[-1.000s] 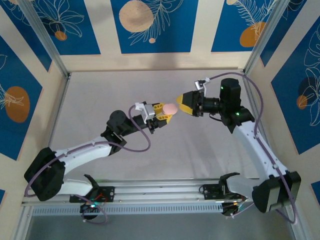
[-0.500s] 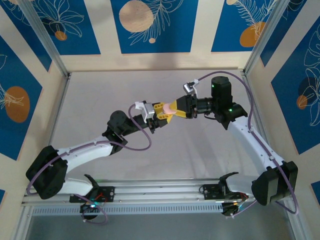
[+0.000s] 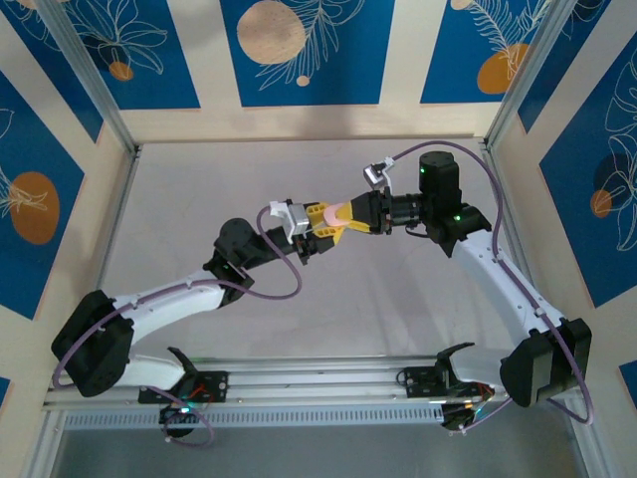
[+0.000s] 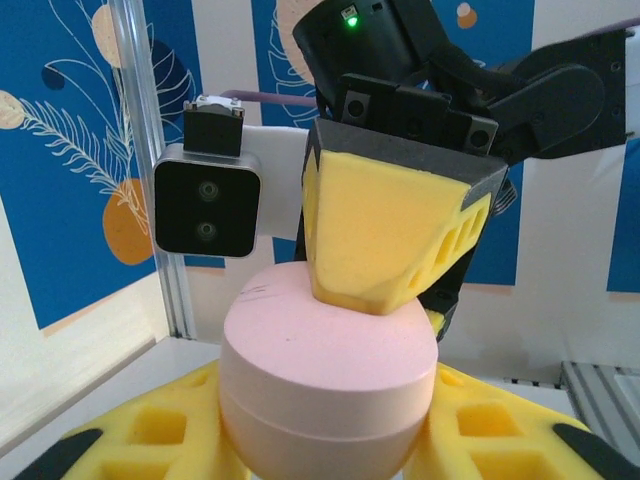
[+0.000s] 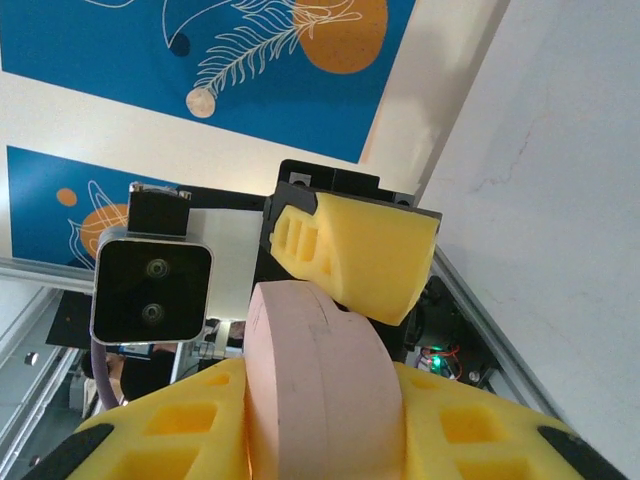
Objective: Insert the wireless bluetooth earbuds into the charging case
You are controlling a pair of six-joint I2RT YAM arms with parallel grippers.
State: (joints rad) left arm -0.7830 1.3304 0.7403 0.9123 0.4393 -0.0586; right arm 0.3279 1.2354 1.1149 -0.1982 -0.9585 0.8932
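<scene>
1. The left hand (image 3: 324, 225) and the right hand (image 3: 355, 215) meet tip to tip in the air above the middle of the pale grey tabletop (image 3: 199, 189).
2. Between them is the pink charging case (image 3: 338, 212), a rounded pebble-like shell that is well off the tabletop.
3. The left hand is pinching the case. In its own wrist view the case (image 4: 328, 375) sits between its two yellow foam fingers (image 4: 165, 432), pressed against both.
4. In that view a seam runs round the lower part of the case, with the two halves together.
5. From the same view, one yellow foam finger (image 4: 385, 235) of the right hand comes down from above and rests on the top of the case.
6. The right hand is also closed on the case. In its wrist view the case (image 5: 315, 385) stands on edge between its own yellow fingers (image 5: 170, 430), touching them on both sides.
7. There, a yellow finger (image 5: 360, 250) of the left hand lies against the far upper side of the case.
8. The right arm's wrist camera (image 4: 207, 205) and the left arm's wrist camera (image 5: 152, 285) face each other, each just beside the case.
9. Blue leaf-patterned wall panels (image 3: 299, 50) stand behind the tabletop.
</scene>
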